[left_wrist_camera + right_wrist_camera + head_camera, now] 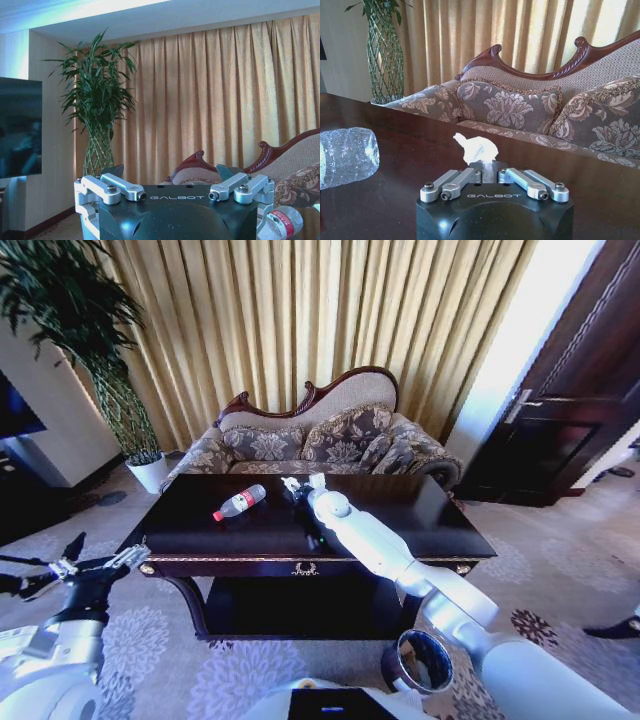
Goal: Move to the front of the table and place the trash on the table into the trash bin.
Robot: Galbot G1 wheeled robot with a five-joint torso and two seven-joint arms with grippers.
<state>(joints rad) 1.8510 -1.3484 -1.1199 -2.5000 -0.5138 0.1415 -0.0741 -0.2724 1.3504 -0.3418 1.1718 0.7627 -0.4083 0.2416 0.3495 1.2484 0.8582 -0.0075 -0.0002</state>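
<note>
Right gripper (300, 485) closed, arm outstretched; left gripper (98, 560) spread wide.

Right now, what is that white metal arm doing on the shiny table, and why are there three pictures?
It is a robot with two arms. One camera sits on its head, one on each wrist. The right gripper reaches over the large dark glossy wooden table, closed around a crumpled white tissue. A clear plastic bottle with a red cap lies on its side nearby. The left gripper waits, open, off the table's left end. The small dark round bin with a silvery rim stands on the carpet by the robot.
</note>
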